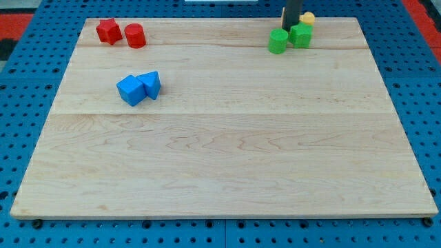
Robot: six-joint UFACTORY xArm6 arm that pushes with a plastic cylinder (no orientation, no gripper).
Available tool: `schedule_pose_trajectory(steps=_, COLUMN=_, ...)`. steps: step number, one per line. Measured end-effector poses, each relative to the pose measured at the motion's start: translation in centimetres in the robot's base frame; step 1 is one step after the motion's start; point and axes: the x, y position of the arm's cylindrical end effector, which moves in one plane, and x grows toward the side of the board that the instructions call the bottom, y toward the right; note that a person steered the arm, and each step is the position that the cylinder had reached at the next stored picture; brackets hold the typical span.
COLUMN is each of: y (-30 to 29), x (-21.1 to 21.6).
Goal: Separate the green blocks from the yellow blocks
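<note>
Two green blocks sit near the view's top right: a green cylinder (278,41) and a green star-like block (300,35) touching it on its right. A yellow block (308,18) lies just behind the green star-like block, at the board's top edge, partly hidden; its shape is unclear. My rod comes down from the top of the view and my tip (290,27) sits just above the gap between the two green blocks, directly left of the yellow block.
A red star-like block (108,31) and a red cylinder (135,35) sit at the top left. Two blue blocks (131,90) (151,84) touch each other at the left. The wooden board (220,158) lies on a blue pegboard.
</note>
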Motion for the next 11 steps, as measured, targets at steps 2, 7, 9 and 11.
schedule_pose_trajectory(steps=2, y=2.6, x=5.3)
schedule_pose_trajectory(steps=7, y=3.7, x=8.8)
schedule_pose_trajectory(steps=9, y=3.6, x=2.2)
schedule_pose_trajectory(steps=11, y=-3.1, x=1.1)
